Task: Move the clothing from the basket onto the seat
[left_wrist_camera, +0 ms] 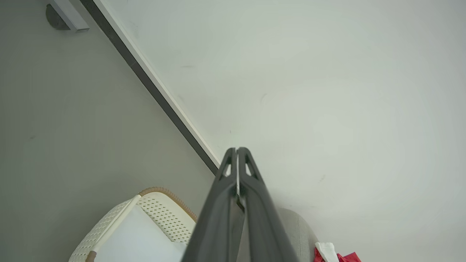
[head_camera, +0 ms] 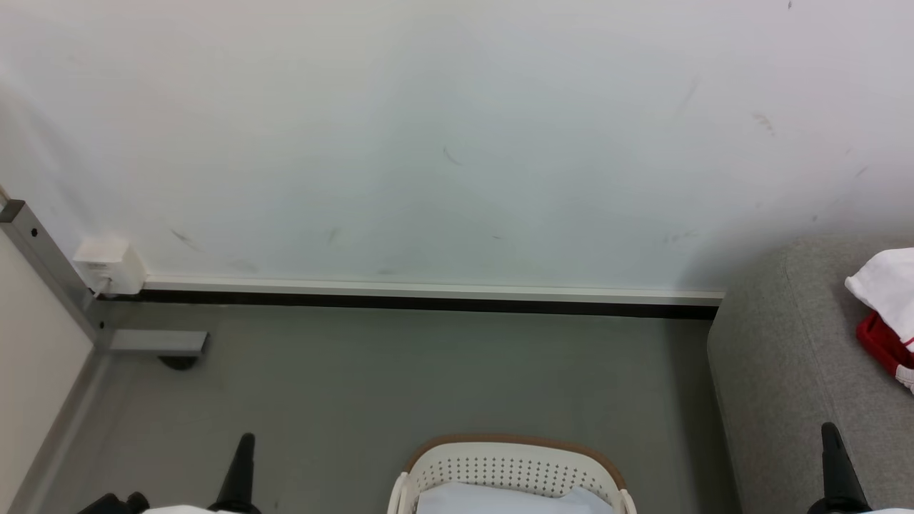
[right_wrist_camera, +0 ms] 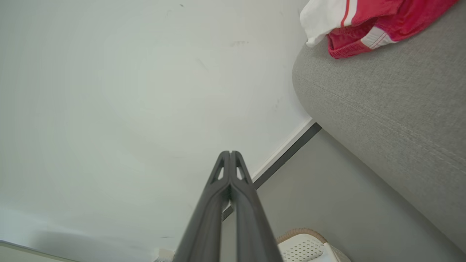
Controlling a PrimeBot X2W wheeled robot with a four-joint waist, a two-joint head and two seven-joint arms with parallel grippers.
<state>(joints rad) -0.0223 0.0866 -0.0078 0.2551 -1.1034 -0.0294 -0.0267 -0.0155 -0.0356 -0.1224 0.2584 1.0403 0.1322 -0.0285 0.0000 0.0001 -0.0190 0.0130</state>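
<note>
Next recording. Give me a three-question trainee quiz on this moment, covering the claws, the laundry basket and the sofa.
1. True or false: the left claw and the right claw are both shut and empty.
2. Fill in: the oval cream-white perforated plastic basket with the brown rim holds a ____ cloth.
3. Where does the red-and-white garment lie? A: in the basket. B: on the light grey fabric sofa. C: in the left claw.
Key: 1 true; 2 white; 3 B.
</note>
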